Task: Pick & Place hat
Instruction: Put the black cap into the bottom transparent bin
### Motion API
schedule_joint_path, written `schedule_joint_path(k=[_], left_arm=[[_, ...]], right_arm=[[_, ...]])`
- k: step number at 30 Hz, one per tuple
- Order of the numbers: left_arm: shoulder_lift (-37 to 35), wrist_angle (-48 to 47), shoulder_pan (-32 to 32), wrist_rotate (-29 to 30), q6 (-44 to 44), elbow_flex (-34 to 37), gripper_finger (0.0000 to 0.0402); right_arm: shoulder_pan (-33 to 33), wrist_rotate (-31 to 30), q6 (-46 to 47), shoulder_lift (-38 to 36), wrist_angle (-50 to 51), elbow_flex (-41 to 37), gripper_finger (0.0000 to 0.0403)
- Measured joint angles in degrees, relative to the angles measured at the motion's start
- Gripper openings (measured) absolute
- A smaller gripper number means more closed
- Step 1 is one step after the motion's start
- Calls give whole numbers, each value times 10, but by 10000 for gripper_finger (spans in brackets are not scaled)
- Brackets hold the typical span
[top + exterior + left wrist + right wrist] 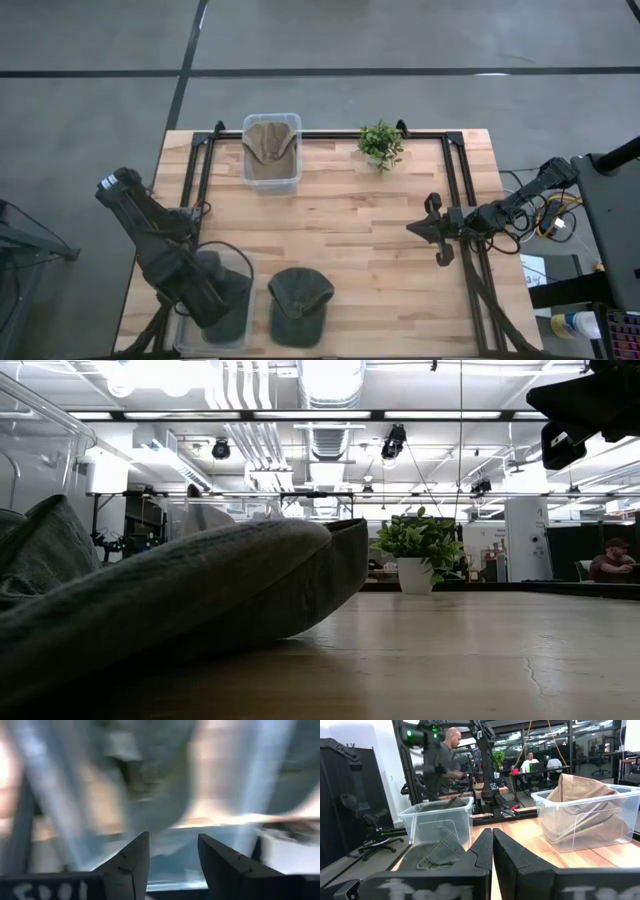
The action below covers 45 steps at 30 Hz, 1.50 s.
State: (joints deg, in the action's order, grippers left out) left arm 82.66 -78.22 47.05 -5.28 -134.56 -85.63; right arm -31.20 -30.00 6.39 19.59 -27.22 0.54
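A dark green cap (300, 305) lies on its brim and crown on the wood near the table's near edge; it fills the left of the low view (180, 600) and shows in the right wrist view (437, 855). A tan hat (272, 148) sits in a clear bin (247, 170) at the far edge. My left gripper (172, 862) is open above a second clear bin (190, 335) at the near left corner, left of the green cap, holding nothing. My right gripper (492, 842) is shut and empty, hovering over the table's right part (435, 232).
A small potted plant (380, 145) stands at the far edge, right of the tan hat's bin. Black frame rails (462, 190) run along both sides of the table. Bare wood lies between the two bins and the right gripper. People sit in the room beyond.
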Motion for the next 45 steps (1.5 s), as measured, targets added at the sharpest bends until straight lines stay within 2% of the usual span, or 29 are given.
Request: schedule_joint_path(k=[2, 7, 14, 24, 29, 35, 39, 45], left_arm=[[0, 23, -6, 69, 25, -23, 158], [1, 72, -15, 291, 107, -51, 158], [13, 170, -40, 420, 253, -49, 158], [76, 274, -60, 418, 370, -37, 158], [115, 287, -61, 414, 381, -39, 158], [177, 291, -61, 385, 390, -48, 158], [220, 305, -69, 337, 391, -51, 158], [263, 344, -89, 285, 445, -66, 158]], right_arm=[[0, 0, 0, 0, 0, 0, 8], [0, 0, 0, 0, 0, 0, 8], [0, 0, 0, 0, 0, 0, 8], [0, 0, 0, 0, 0, 0, 8], [0, 0, 0, 0, 0, 0, 8], [0, 0, 0, 0, 0, 0, 8], [0, 0, 0, 0, 0, 0, 8], [0, 0, 0, 0, 0, 0, 8]])
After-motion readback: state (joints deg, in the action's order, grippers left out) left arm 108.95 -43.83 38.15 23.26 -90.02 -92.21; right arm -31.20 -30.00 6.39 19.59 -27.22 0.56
